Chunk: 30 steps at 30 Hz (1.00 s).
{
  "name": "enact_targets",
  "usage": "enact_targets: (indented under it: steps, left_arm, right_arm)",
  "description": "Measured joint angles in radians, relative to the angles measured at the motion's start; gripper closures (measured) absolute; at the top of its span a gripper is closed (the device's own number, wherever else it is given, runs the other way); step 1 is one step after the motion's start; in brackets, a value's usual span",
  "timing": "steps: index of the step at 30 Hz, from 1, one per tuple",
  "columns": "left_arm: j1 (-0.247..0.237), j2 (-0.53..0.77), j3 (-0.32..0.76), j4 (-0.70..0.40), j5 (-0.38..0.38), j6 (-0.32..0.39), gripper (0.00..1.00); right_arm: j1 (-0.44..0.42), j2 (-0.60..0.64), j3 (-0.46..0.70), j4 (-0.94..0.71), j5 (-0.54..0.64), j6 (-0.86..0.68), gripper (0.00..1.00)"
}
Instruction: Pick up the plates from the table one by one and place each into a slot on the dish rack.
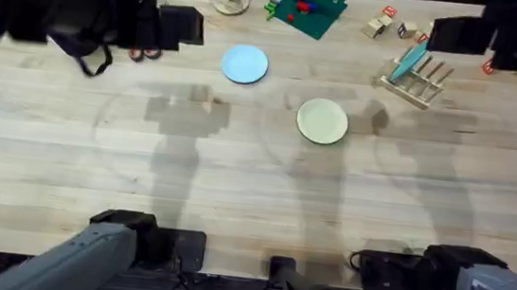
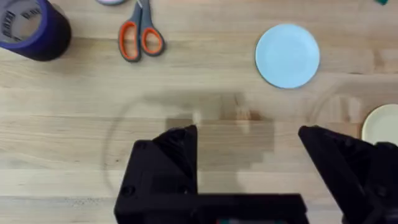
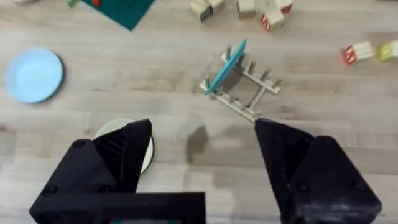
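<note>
A light blue plate (image 1: 244, 65) (image 2: 287, 56) (image 3: 34, 74) lies flat at the back middle of the table (image 1: 236, 181). A cream-yellow plate (image 1: 322, 121) (image 2: 380, 124) (image 3: 118, 132) lies to its right and nearer. The dish rack (image 1: 417, 79) (image 3: 249, 90) stands at the back right, with a teal-blue plate (image 1: 405, 62) (image 3: 225, 68) upright in a slot. My left gripper (image 1: 192, 26) (image 2: 247, 134) hangs open high over the back left, holding nothing. My right gripper (image 1: 440, 34) (image 3: 202, 127) hangs open above the rack area, also holding nothing.
Orange-handled scissors (image 2: 142, 37) and a purple tape roll (image 2: 31, 28) lie at the back left. A green board with toy pieces (image 1: 305, 7) and wooden blocks (image 1: 389, 26) (image 3: 239, 7) sit along the back edge. Two more blocks (image 3: 367, 51) lie right of the rack.
</note>
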Motion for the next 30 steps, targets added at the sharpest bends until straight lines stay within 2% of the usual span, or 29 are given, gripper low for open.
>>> enact_targets:
  steps: [6,16,20,22,24,30]
  left_arm:
    - [0.000,0.125,0.059,-0.012,0.011,0.000,0.007]
    - [0.000,0.130,0.062,0.004,0.013,-0.003,0.027]
    - [0.000,0.130,0.063,0.020,0.026,0.002,0.629]
    - [0.009,0.130,0.063,0.050,0.079,0.013,0.915]
    - [0.027,0.130,0.063,0.080,0.153,0.022,0.956]
    - [0.116,0.186,0.065,0.165,0.391,0.035,0.961]
  right_arm:
    - [0.000,0.070,0.011,-0.024,0.000,0.000,0.005]
    - [0.000,0.077,0.013,-0.025,0.000,0.000,0.005]
    - [0.000,0.077,0.013,-0.025,0.000,0.000,0.005]
    - [0.000,0.077,0.013,-0.025,0.000,0.000,0.005]
    - [0.000,0.077,0.013,-0.025,0.000,0.000,0.005]
    - [0.000,0.077,0.013,-0.025,0.000,0.000,0.005]
